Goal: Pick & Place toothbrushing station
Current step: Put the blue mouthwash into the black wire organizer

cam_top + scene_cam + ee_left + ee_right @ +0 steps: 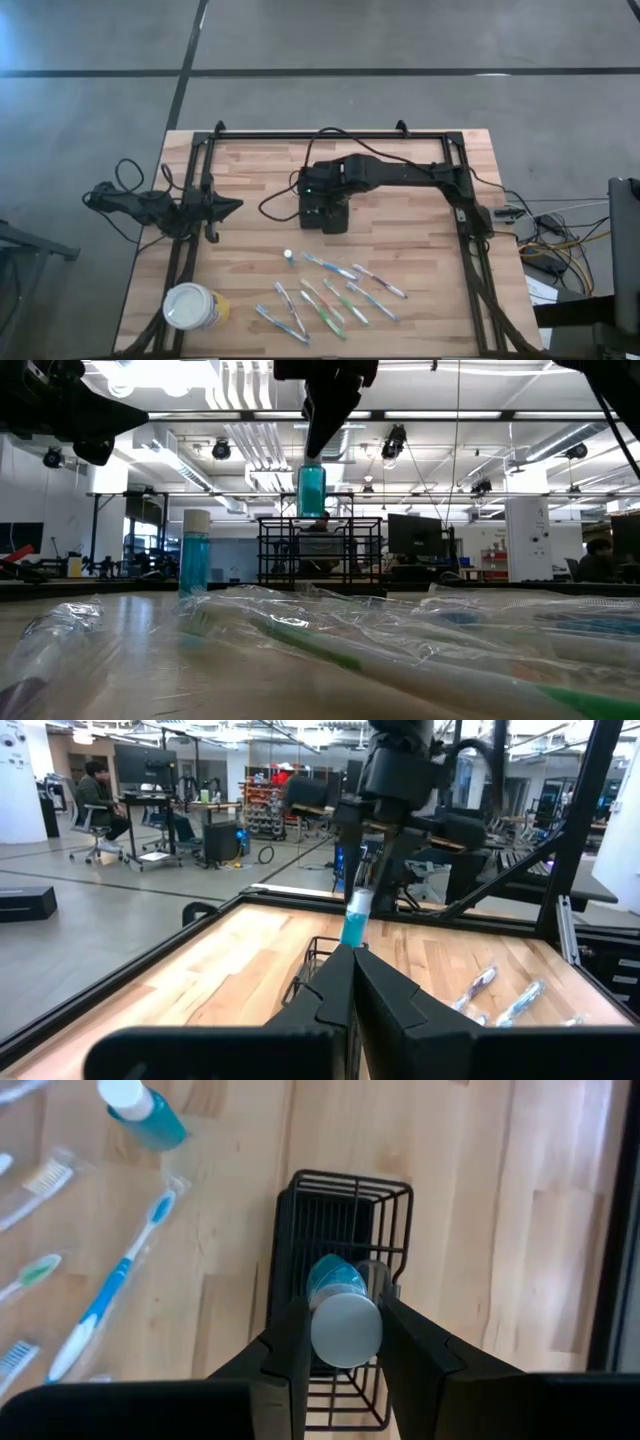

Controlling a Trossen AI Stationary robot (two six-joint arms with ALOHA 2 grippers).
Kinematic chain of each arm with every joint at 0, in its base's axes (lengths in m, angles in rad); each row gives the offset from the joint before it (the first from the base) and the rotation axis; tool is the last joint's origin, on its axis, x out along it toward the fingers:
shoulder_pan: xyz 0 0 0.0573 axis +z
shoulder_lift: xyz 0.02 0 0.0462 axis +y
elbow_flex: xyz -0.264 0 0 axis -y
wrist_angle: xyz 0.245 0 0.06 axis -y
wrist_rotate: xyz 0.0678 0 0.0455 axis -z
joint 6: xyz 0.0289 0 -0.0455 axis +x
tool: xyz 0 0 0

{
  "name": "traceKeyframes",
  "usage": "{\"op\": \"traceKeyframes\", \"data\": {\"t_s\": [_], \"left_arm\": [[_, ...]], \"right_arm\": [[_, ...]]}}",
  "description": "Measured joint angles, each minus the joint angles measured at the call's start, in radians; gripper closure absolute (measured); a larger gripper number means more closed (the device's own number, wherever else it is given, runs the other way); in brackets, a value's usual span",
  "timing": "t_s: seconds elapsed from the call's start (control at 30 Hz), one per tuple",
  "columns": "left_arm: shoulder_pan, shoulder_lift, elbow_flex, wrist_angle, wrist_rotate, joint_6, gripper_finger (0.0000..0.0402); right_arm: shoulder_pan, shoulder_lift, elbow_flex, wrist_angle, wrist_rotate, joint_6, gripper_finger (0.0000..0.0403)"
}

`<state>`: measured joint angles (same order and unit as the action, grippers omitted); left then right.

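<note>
**A:** High view first: where is the toothbrushing station (328, 214)?

**B:** Near the middle of the table (250, 170), a little toward the far edge. The right arm reaches in from the right side, and the right gripper (326, 205) hangs directly over the caddy. The left gripper (232, 207) waits by the left edge, well apart from it; from this view I cannot tell its fingers' state.

**A:** What else lies there?

**B:** Wrapped toothbrushes (330, 290) are spread along the near edge, a white-and-yellow cup (192, 307) sits at the near left corner, and a small bottle (288, 257) stands between the caddy and the brushes.

**A:** Low view?

**B:** The right gripper holds a blue bottle with a white cap (311, 488) up above the table. The second bottle (194, 550) stands upright on the wood, behind the crinkled wrappers.

**A:** Left wrist view?

**B:** The left fingers (335, 995) are pressed together with nothing between them. Beyond them, the held bottle hangs over the caddy (318, 960).

**A:** Right wrist view?

**B:** The right fingers (290, 1345) are clamped on the capped bottle (344, 1320), right above the open wire caddy (345, 1220).
</note>
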<state>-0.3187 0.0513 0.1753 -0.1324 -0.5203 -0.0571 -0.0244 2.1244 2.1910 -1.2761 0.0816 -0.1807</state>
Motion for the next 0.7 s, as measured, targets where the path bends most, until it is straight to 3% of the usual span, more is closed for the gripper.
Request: {"op": "traceKeyframes", "data": {"t_s": [0.7], "left_arm": [[0.0, 0.0, 0.0, -0.012, 0.0, 0.002, 0.0388]], "right_arm": [[-0.014, 0.02, -0.103, 0.112, -0.056, -0.021, 0.0311]]}}
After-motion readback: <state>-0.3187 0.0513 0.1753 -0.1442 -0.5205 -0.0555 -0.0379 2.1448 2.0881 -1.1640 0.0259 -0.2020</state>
